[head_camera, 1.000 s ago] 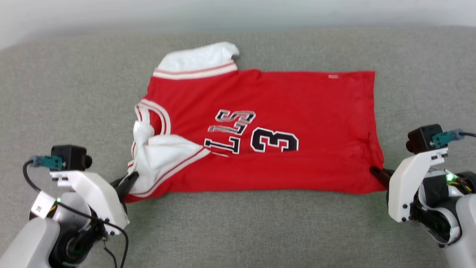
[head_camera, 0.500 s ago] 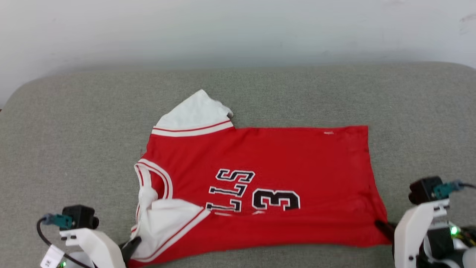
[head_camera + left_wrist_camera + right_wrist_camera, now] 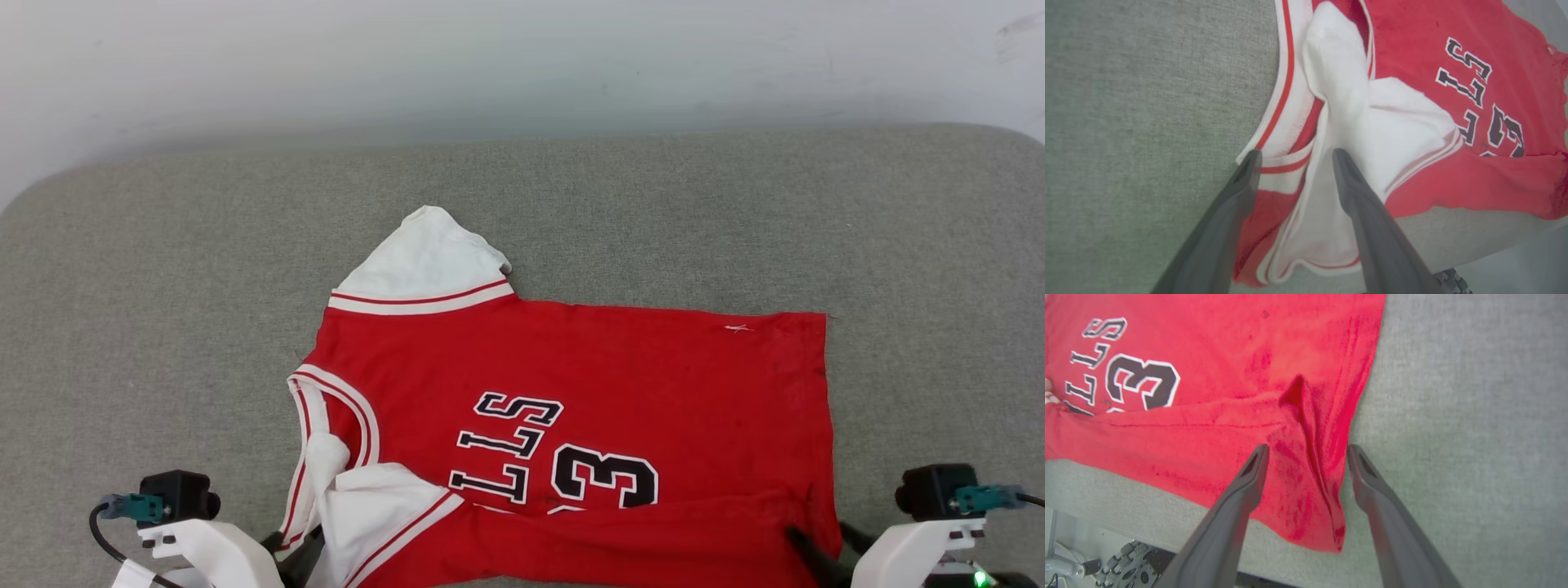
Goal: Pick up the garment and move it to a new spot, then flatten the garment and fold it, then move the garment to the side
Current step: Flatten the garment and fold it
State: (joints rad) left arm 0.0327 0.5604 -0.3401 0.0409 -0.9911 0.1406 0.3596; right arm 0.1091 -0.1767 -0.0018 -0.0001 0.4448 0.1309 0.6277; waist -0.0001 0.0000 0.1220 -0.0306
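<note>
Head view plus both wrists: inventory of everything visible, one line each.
jersey: 1, red with white sleeves, striped trim and black-and-white print; flat at the surface's near middle, collar toward the robot's left, near strip folded over, near sleeve bunched on the chest.
surface: 1, grey fabric, under the jersey.
wall: 1, white, behind the surface.
wheel: 1, grey, ridged, below the surface's near edge; probably the robot's base.
left gripper: 1, dark fingers, open, straddling the bunched sleeve by the collar.
right gripper: 1, dark fingers, open, straddling the puckered near hem corner.
</note>
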